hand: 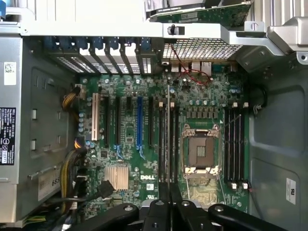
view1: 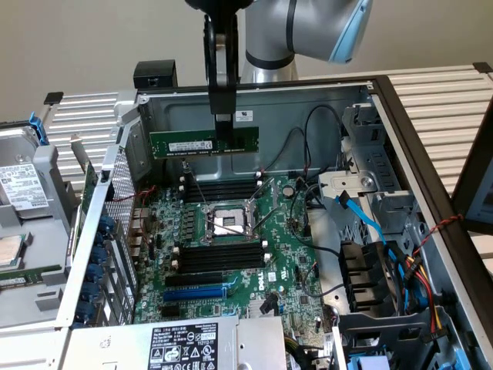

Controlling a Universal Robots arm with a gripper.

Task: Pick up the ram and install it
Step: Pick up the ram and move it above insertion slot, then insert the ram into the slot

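- I am clamping my black two-fingered end effector [view1: 223, 137] shut on the ram [view1: 185, 144], a long, thin green circuit-board stick with a white label. I am gripping it by its upper edge, towards the exterior view's right of its middle.
- I am holding the ram level in the air above the open case, with its contact edge facing down. It is touching nothing below and sitting in no slot.
- Because my hold is off-centre, I am judging that the free end could dip. The stick should be level before it meets a slot, and the push should come evenly along it.
- In the wrist view, my end effector [hand: 168, 204] is lining up lengthwise with the long black plastic memory slots [hand: 167, 144] between the blue expansion slot [hand: 139, 120] and the square metal processor socket [hand: 199, 149].
- I am judging that a good seating needs the stick parallel to one slot and directly over it, its end latches open, and a straight descent without twisting. I cannot tell the latch positions or the notch side from here.
- The large green motherboard [view1: 269, 262] is lying flat beneath.
- Farther back, loose black cables [view1: 308, 123] are hanging by the grey metal case wall [view1: 308, 96]; I am judging them clear of my path.
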